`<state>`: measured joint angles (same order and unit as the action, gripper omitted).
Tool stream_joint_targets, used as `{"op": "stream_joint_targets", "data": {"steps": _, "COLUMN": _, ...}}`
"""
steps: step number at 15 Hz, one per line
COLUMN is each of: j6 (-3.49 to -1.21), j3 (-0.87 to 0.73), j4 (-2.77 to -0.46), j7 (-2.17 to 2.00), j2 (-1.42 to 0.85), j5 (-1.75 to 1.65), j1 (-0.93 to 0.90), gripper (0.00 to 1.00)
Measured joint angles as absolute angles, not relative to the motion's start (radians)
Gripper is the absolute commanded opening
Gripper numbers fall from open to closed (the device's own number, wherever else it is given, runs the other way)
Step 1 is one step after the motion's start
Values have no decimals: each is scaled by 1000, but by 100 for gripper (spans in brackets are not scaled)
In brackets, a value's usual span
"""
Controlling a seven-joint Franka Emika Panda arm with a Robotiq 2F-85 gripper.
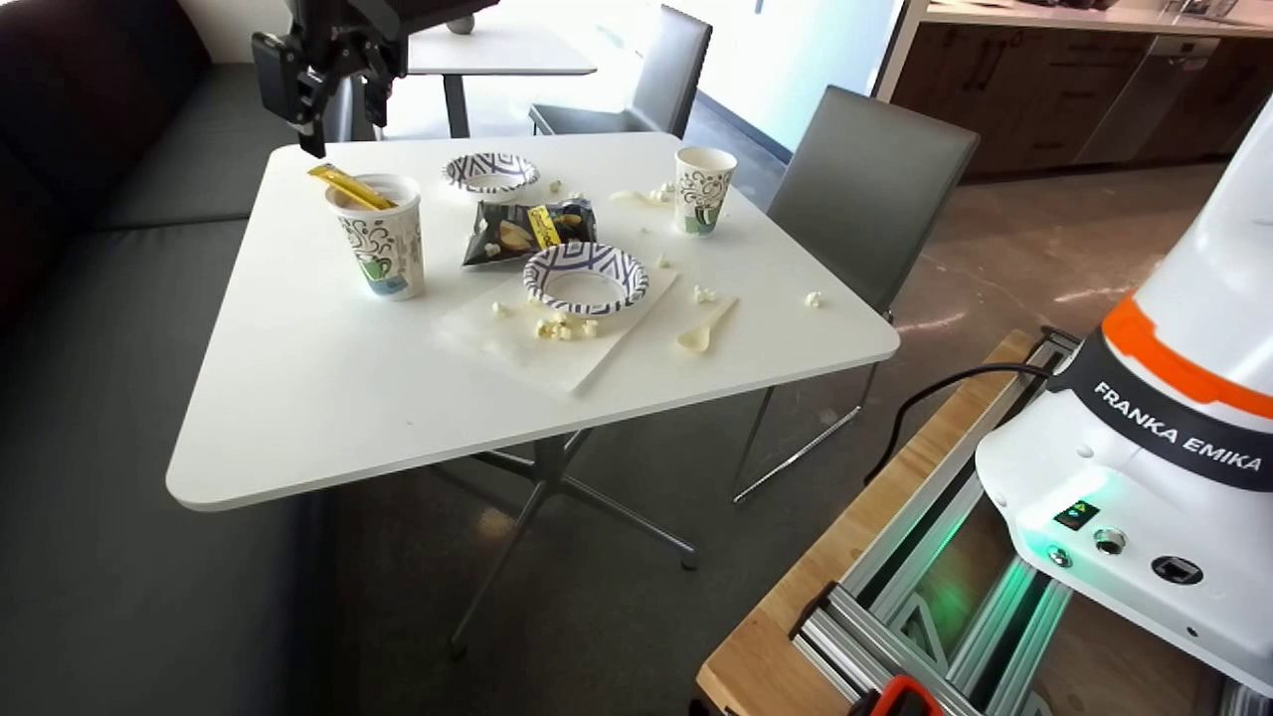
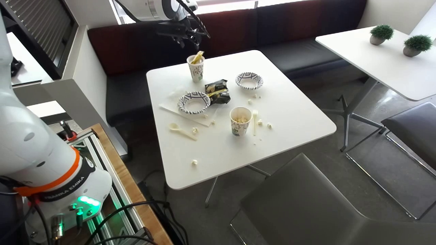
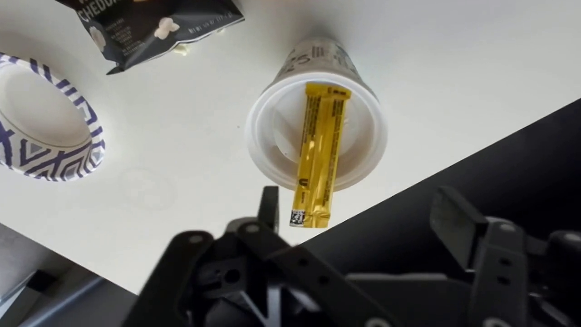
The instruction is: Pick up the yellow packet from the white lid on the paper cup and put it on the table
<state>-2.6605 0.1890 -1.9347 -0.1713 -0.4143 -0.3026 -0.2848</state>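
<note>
The paper cup (image 1: 386, 249) with green print stands upright on the white table (image 1: 298, 388); it also shows in an exterior view (image 2: 197, 72) and the wrist view (image 3: 320, 54). The white lid (image 3: 270, 131) covers its top. The yellow packet (image 3: 320, 150) lies across the lid, one end sticking out past the rim; it shows in both exterior views (image 1: 350, 186) (image 2: 197, 58). My gripper (image 3: 361, 215) is open and empty. In both exterior views (image 1: 344, 121) (image 2: 189, 44) it is above the cup. In the wrist view the packet's free end appears between the fingers, nearer the left one.
A dark snack bag (image 1: 527, 231) lies beside the cup. Two patterned bowls (image 1: 585, 278) (image 2: 249, 81), a lidless cup of popcorn (image 2: 240, 120), a spoon (image 1: 708, 326), a fork (image 2: 254, 122) and popcorn pieces are on the table. A dark bench (image 1: 90, 398) runs along the table's edge.
</note>
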Motion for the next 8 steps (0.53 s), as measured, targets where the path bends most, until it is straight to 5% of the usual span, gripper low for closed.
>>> {"op": "stream_joint_targets", "data": {"steps": 6, "j6": -2738, "j3": 122, "j4": -1911, "j7": -171, "j2": -468, "j5": -303, "j1": -323, "gripper": 40}}
{"op": "stream_joint_targets", "data": {"steps": 8, "j6": -2740, "j3": 112, "j4": -1907, "j7": -171, "j2": -480, "j5": -302, "j1": -328, "gripper": 42}}
